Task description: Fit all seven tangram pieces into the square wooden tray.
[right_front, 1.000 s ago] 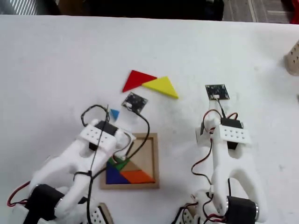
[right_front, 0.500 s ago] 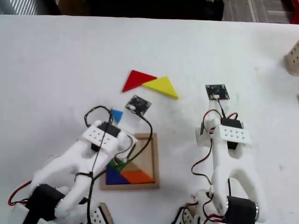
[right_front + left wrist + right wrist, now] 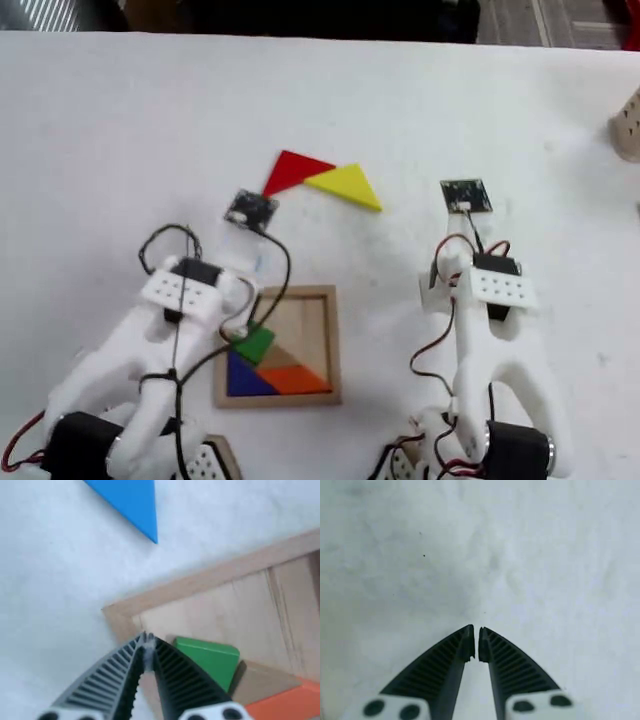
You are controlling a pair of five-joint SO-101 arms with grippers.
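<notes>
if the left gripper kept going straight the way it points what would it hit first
Most likely the tray, at its rim near the corner, just ahead of the left gripper and its shut tips. The blue triangle lies beyond. Depth is unclear.

No words, numbers or signs can be read from here. The tangram pieces [image 3: 347, 185] show plain coloured faces and the wooden tray [image 3: 334, 340] shows bare wood. Any marking on the small dark circuit boards [image 3: 465, 196] is too small to make out.
</notes>
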